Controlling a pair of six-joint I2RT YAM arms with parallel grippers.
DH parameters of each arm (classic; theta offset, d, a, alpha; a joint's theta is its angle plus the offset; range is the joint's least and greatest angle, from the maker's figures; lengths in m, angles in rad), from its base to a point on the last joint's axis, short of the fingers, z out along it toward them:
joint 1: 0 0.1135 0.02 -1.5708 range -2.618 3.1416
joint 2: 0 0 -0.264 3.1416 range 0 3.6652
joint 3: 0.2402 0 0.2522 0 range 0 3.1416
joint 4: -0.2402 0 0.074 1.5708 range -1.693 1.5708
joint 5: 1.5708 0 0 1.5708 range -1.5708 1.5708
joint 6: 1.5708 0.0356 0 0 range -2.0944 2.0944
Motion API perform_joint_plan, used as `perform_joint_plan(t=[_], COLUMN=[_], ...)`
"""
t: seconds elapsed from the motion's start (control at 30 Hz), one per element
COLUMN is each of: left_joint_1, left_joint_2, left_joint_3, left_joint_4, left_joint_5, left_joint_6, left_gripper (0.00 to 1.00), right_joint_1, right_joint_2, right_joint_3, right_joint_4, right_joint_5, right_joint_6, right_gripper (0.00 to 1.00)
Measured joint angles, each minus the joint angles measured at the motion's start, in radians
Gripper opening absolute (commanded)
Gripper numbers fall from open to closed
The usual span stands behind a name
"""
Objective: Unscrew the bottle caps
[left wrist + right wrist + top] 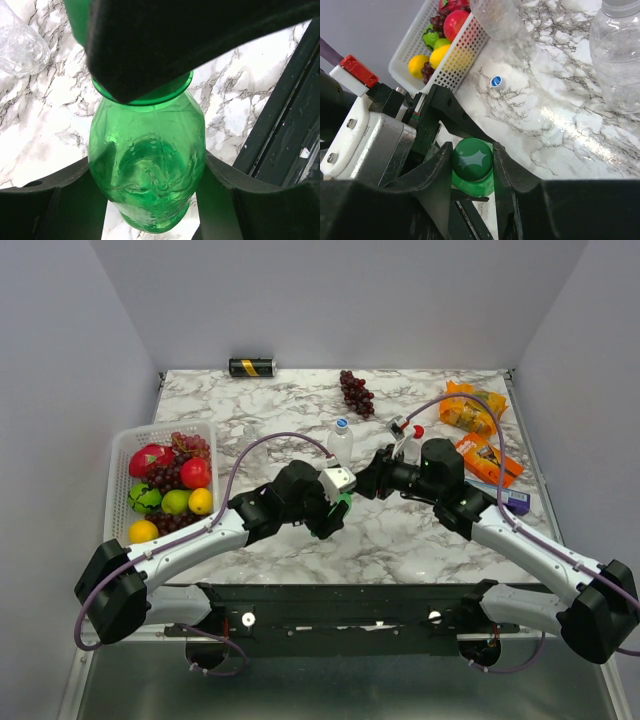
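A white basket of fruit stands at the left of the marble table. Near the middle, the left gripper is closed on the body of the green bottle, 1 finger on each side. The right gripper has its 2 fingers closed on the green cap. Just behind stands a clear bottle.
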Motion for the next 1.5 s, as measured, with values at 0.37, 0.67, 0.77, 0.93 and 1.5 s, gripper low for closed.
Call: perform_joint_plan(t=[0.37,0.67,0.77,0.93,1.5], left_joint_1=[0.000,0.048,0.127,0.226,0.371], left_joint_2=[0.003,-0.080,-0.153,-0.288,-0.417], left_joint_3=[0.000,0.000,0.000,-0.001,-0.006], left_joint_4=[0.000,0.000,0.005,0.024,0.042], left_joint_5=[0.000,-0.034,-0.034,-0.073,-0.171], left_joint_6=[0.000,-0.005,-0.018,-0.023,-0.026], left_gripper=[0.28,0.28,0.27,0.30,0.31], right_joint_1=[-0.053,-0.107,-0.062,0.183,0.429], right_joint_2=[-0.085,-0.246,-0.253,-0.109,0.583], right_joint_3=[0.061,0.032,-0.006,-0.018,0.219], right_joint_4=[-0.056,-0.131,-0.142,-0.146,0.051], right_joint_5=[0.101,0.200,0.243,0.379,0.632], right_joint_6=[-0.062,-0.105,-0.113,-0.130,-0.185], right_gripper=[0.31,0.31,0.31,0.31,0.36])
